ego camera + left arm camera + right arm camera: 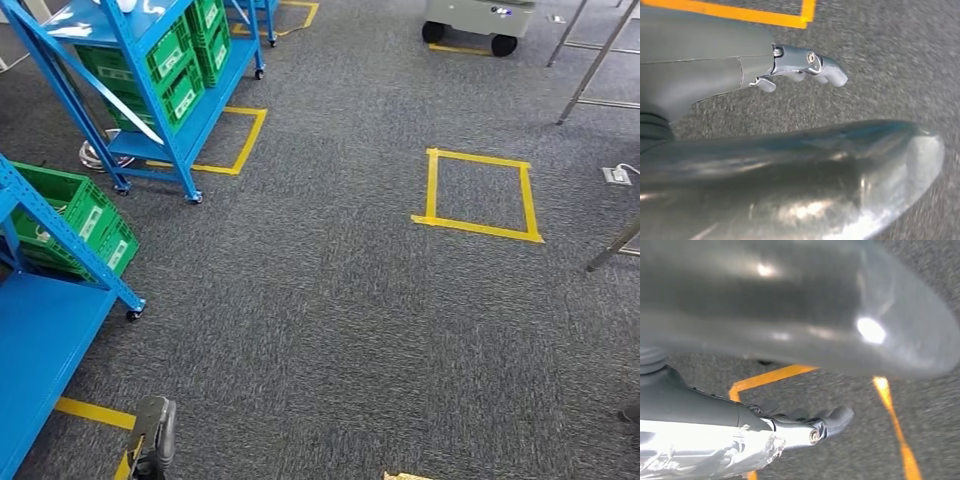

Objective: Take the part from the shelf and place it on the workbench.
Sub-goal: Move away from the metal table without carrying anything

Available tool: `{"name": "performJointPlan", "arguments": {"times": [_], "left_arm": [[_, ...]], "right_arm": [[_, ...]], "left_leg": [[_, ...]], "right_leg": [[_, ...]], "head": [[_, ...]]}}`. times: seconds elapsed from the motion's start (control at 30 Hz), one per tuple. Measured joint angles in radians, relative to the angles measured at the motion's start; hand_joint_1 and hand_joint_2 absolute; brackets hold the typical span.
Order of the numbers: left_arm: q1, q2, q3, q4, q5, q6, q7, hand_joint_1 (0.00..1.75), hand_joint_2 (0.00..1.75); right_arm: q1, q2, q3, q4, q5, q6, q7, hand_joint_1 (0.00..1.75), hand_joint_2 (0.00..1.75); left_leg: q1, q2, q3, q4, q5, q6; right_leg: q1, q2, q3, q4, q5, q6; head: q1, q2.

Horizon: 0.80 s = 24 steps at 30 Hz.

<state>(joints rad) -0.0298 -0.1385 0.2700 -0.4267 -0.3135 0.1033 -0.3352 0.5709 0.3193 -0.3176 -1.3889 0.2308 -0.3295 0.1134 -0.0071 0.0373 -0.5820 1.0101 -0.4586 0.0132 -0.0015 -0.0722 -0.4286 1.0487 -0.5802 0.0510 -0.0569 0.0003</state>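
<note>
no part visible yet; presumably inside the green crates (177, 65) on the blue shelf (151, 140), well apart; likely light, rigid, best pinched at the sides; left robot hand (798, 67) and right robot hand (806, 427) hanging released, fingers extended, grasping nothing.

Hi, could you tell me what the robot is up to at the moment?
Nothing is being handled yet. The robot stands on grey carpet with both arms hanging: the left hand and right hand each hold nothing, fingers loosely extended over the floor. Blue shelves with green crates stand to its left, and a yellow tape square marks the carpet ahead. No part has been picked up, and the workbench is not visible.
</note>
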Motion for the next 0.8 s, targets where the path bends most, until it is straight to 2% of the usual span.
{"name": "performJointPlan", "arguments": {"times": [0.07, 0.13, 0.17, 0.2, 0.23, 0.27, 0.3, 0.33, 0.37, 0.4, 0.43, 0.47, 0.53, 0.57, 0.6, 0.63, 0.67, 0.7, 0.73, 0.77, 0.8], "left_arm": [[0.002, -0.010, 0.006, -0.020, 0.025, 0.000, 0.004, 0.00, 0.00], [0.004, -0.017, 0.014, -0.032, 0.043, -0.002, 0.006, 0.00, 0.00], [0.007, -0.021, 0.016, -0.036, 0.048, -0.003, 0.006, 0.00, 0.00], [0.010, -0.024, 0.018, -0.039, 0.050, -0.004, 0.006, 0.00, 0.00], [0.012, -0.026, 0.020, -0.042, 0.052, -0.004, 0.006, 0.00, 0.00], [0.013, -0.028, 0.021, -0.044, 0.052, -0.005, 0.006, 0.00, 0.00], [0.013, -0.030, 0.022, -0.046, 0.053, -0.005, 0.006, 0.00, 0.00], [0.014, -0.031, 0.023, -0.048, 0.053, -0.005, 0.006, 0.00, 0.00], [0.014, -0.032, 0.024, -0.050, 0.054, -0.005, 0.007, 0.00, 0.00], [0.015, -0.033, 0.024, -0.052, 0.055, -0.005, 0.007, 0.00, 0.00], [0.016, -0.033, 0.025, -0.053, 0.055, -0.005, 0.008, 0.00, 0.00], [0.016, -0.034, 0.025, -0.054, 0.055, -0.005, 0.008, 0.00, 0.00], [0.013, -0.035, 0.025, -0.054, 0.053, -0.005, 0.007, 0.00, 0.00], [0.012, -0.036, 0.024, -0.054, 0.050, -0.005, 0.006, 0.00, 0.00], [0.011, -0.038, 0.023, -0.054, 0.047, -0.004, 0.005, 0.00, 0.00], [0.012, -0.039, 0.022, -0.054, 0.045, -0.004, 0.004, 0.00, 0.00], [0.013, -0.039, 0.021, -0.053, 0.043, -0.002, 0.002, 0.00, 0.00], [0.014, -0.039, 0.020, -0.051, 0.042, -0.001, 0.000, 0.00, 0.00], [0.014, -0.039, 0.019, -0.050, 0.042, 0.000, -0.001, 0.00, 0.00], [0.014, -0.039, 0.018, -0.048, 0.042, 0.001, -0.002, 0.00, 0.00], [0.014, -0.039, 0.016, -0.048, 0.042, 0.002, -0.003, 0.00, 0.00]], "right_arm": [[0.005, 0.000, 0.001, -0.011, -0.012, -0.009, -0.006, 0.00, 0.00], [0.015, 0.000, 0.001, -0.019, -0.020, -0.016, -0.013, 0.00, 0.00], [0.019, 0.000, 0.001, -0.023, -0.022, -0.018, -0.017, 0.00, 0.00], [0.021, 0.000, 0.001, -0.027, -0.023, -0.018, -0.019, 0.00, 0.00], [0.023, 0.000, 0.000, -0.031, -0.024, -0.018, -0.022, 0.00, 0.00], [0.024, 0.000, 0.001, -0.034, -0.024, -0.018, -0.023, 0.00, 0.00], [0.025, 0.000, 0.001, -0.036, -0.024, -0.018, -0.023, 0.00, 0.00], [0.025, 0.000, 0.001, -0.037, -0.025, -0.017, -0.023, 0.00, 0.00], [0.025, 0.000, 0.001, -0.039, -0.025, -0.017, -0.023, 0.00, 0.00], [0.025, 0.000, 0.001, -0.041, -0.025, -0.016, -0.024, 0.00, 0.00], [0.024, 0.000, 0.000, -0.045, -0.025, -0.016, -0.024, 0.00, 0.00], [0.024, 0.000, 0.000, -0.048, -0.025, -0.016, -0.025, 0.00, 0.00], [0.023, 0.000, -0.002, -0.050, -0.024, -0.013, -0.031, 0.00, 0.00], [0.022, 0.000, -0.003, -0.050, -0.023, -0.010, -0.034, 0.00, 0.00], [0.021, 0.000, -0.004, -0.049, -0.022, -0.006, -0.038, 0.00, 0.00], [0.019, 0.000, -0.005, -0.049, -0.022, -0.002, -0.041, 0.00, 0.00], [0.016, 0.000, -0.007, -0.047, -0.022, 0.002, -0.044, 0.00, 0.00], [0.013, 0.000, -0.009, -0.046, -0.023, 0.005, -0.045, 0.00, 0.00], [0.011, 0.000, -0.010, -0.045, -0.023, 0.007, -0.046, 0.00, 0.00], [0.009, 0.000, -0.012, -0.044, -0.024, 0.010, -0.046, 0.00, 0.00], [0.007, 0.000, -0.013, -0.043, -0.024, 0.013, -0.047, 0.00, 0.00]], "left_leg": [[0.005, -0.024, 0.023, -0.002, -0.016, 0.009], [0.007, -0.055, 0.047, -0.002, -0.036, 0.012], [0.009, -0.072, 0.062, -0.002, -0.047, 0.012], [0.011, -0.088, 0.080, -0.002, -0.060, 0.010], [0.014, -0.105, 0.100, -0.002, -0.074, 0.006], [0.017, -0.120, 0.117, -0.003, -0.090, 0.001], [0.020, -0.134, 0.132, 0.000, -0.105, -0.005], [0.021, -0.146, 0.141, -0.002, -0.118, -0.011], [0.022, -0.157, 0.146, -0.006, -0.126, -0.019], [0.023, -0.164, 0.150, -0.011, -0.128, -0.026], [0.025, -0.168, 0.150, -0.014, -0.123, -0.033], [0.025, -0.156, 0.142, 0.000, -0.111, -0.039], [0.020, -0.103, 0.086, 0.087, -0.094, -0.049], [0.018, -0.073, 0.044, 0.148, -0.104, -0.051], [0.016, -0.057, 0.000, 0.203, -0.131, -0.052], [0.016, -0.051, -0.035, 0.240, -0.162, -0.052], [0.015, -0.050, -0.060, 0.257, -0.182, -0.050], [0.014, -0.049, -0.071, 0.248, -0.178, -0.046], [0.012, -0.046, -0.067, 0.212, -0.147, -0.041], [0.008, -0.036, -0.050, 0.153, -0.100, -0.034], [0.001, -0.014, -0.030, 0.089, -0.054, -0.026]], "right_leg": [[-0.004, 0.050, -0.084, 0.128, -0.013, 0.005], [-0.006, 0.066, -0.187, 0.240, -0.068, 0.009], [-0.006, 0.068, -0.226, 0.260, -0.098, 0.010], [-0.006, 0.070, -0.251, 0.251, -0.113, 0.012], [-0.008, 0.074, -0.263, 0.218, -0.102, 0.015], [-0.011, 0.088, -0.265, 0.166, -0.054, 0.020], [-0.017, 0.108, -0.267, 0.109, 0.023, 0.025], [-0.020, 0.124, -0.264, 0.066, 0.090, 0.023], [-0.022, 0.136, -0.263, 0.038, 0.145, 0.018], [-0.020, 0.135, -0.260, 0.027, 0.171, 0.009], [-0.018, 0.126, -0.253, 0.026, 0.169, -0.002], [-0.018, 0.117, -0.246, 0.021, 0.171, -0.008], [-0.017, 0.096, -0.225, 0.005, 0.163, -0.020], [-0.015, 0.085, -0.213, -0.003, 0.157, -0.027], [-0.012, 0.073, -0.202, -0.009, 0.150, -0.032], [-0.009, 0.062, -0.192, -0.012, 0.143, -0.036], [-0.006, 0.052, -0.182, -0.014, 0.136, -0.040], [-0.003, 0.042, -0.172, -0.014, 0.130, -0.042], [-0.001, 0.032, -0.163, -0.014, 0.124, -0.044], [0.001, 0.022, -0.154, -0.014, 0.119, -0.045], [0.004, 0.012, -0.146, -0.014, 0.114, -0.044]], "head": [[0.006, 0.000], [0.010, 0.000], [0.011, 0.000], [0.011, 0.000], [0.012, 0.000], [0.013, 0.000], [0.018, 0.000], [0.024, 0.000], [0.027, 0.000], [0.029, 0.000], [0.027, 0.000], [0.023, 0.000], [0.018, 0.000], [0.015, 0.000], [0.013, 0.000], [0.012, 0.000], [0.012, 0.000], [0.011, 0.000], [0.010, 0.000], [0.010, 0.000], [0.009, 0.000]]}}
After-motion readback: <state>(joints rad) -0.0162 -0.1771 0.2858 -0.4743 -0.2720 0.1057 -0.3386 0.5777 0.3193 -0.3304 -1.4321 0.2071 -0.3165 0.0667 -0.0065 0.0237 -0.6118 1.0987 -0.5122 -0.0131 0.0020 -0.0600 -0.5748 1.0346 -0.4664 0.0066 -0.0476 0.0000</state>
